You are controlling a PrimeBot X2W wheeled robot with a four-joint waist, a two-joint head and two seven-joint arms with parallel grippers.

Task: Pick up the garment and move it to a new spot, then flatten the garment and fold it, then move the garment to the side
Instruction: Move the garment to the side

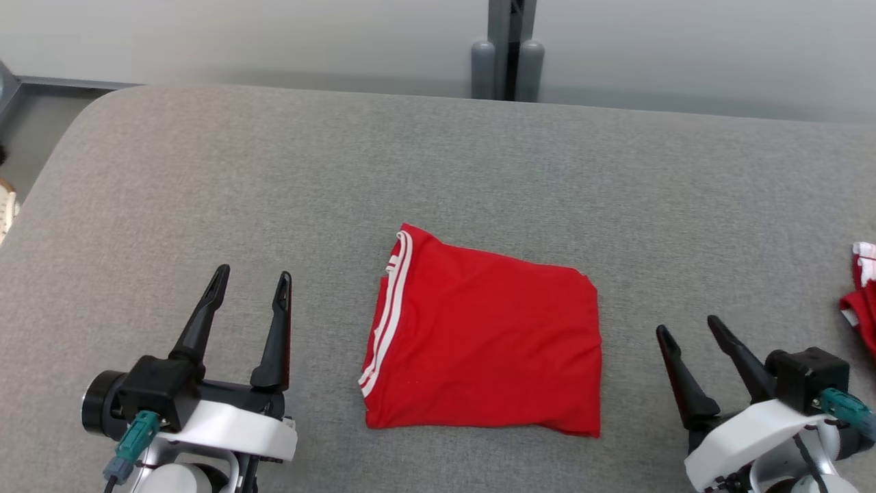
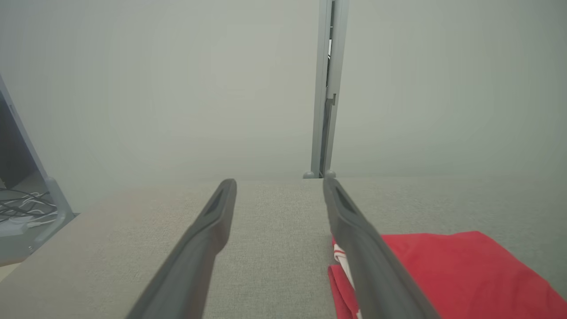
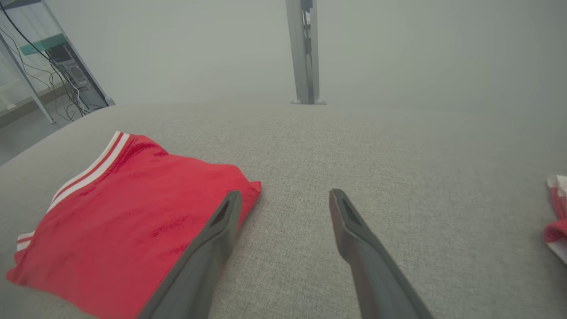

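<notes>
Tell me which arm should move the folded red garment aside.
Right, narrowly: the right gripper sits closer to the garment than the left gripper does; both are open and empty.

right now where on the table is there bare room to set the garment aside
Widest bare stretch: the far half of the gray table, between the folded garment and the back post. Left of the left gripper is bare too. Tighter on the right, where a red-and-white cloth lies past the right gripper.
</notes>
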